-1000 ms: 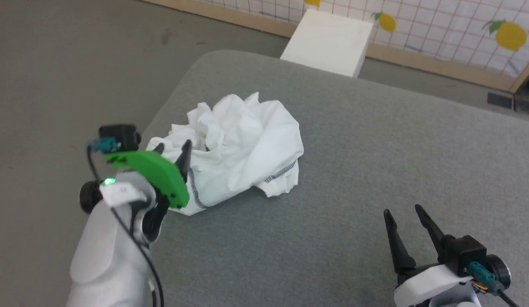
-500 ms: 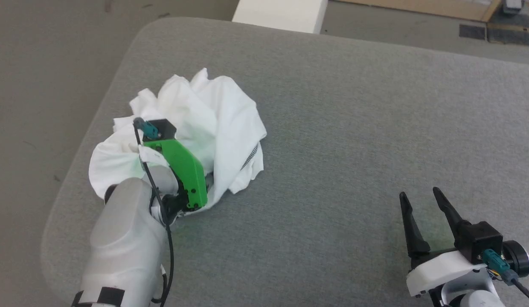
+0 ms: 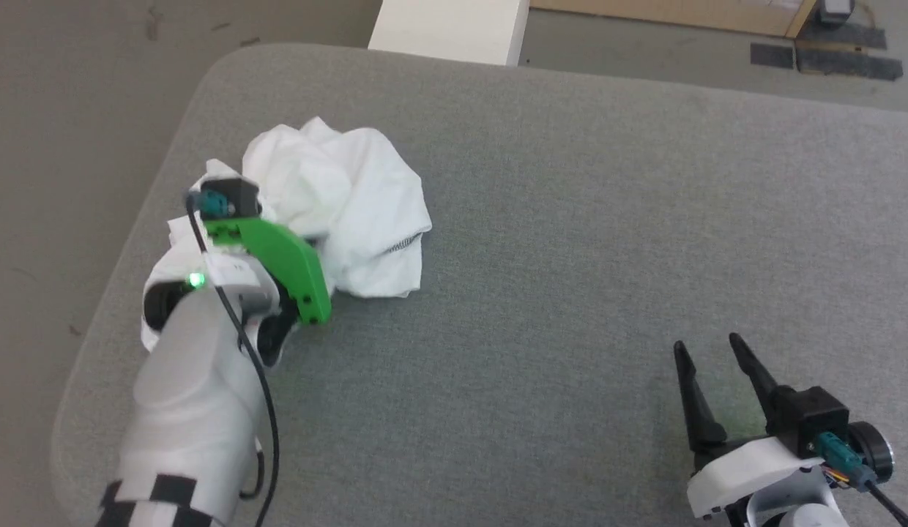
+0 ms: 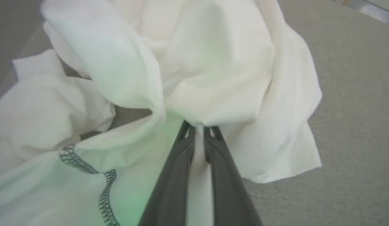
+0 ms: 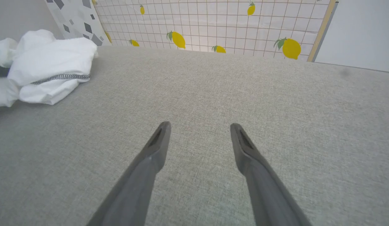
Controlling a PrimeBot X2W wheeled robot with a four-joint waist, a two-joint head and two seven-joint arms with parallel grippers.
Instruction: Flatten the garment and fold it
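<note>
Since half a second ago, the left gripper (image 4: 199,129) has changed from spread to pinched: its two dark fingers (image 4: 174,175) now lie almost together, with a narrow fold of the garment (image 3: 351,190) clamped between them, as the left wrist view shows. Garment: a crumpled white heap on the grey pad (image 3: 608,219), near the pad's far left corner, with loose folds spilling toward the left edge beneath the arm; it is bunched, not flattened. Dark zigzag stitching (image 4: 87,163) runs along a hem just left of the fingers. In the head view the green bracket (image 3: 282,260) on the left wrist covers the fingertips and overlaps the near side of the heap. Right gripper (image 3: 706,344): at the lower right of the head view, well apart from the garment, jaws wide open and empty, fingers above bare pad. Background: a white box (image 3: 447,29) beyond the pad's far edge; a lemon-printed grid panel (image 5: 213,25) in the right wrist view, where the garment lies at the far left.
</note>
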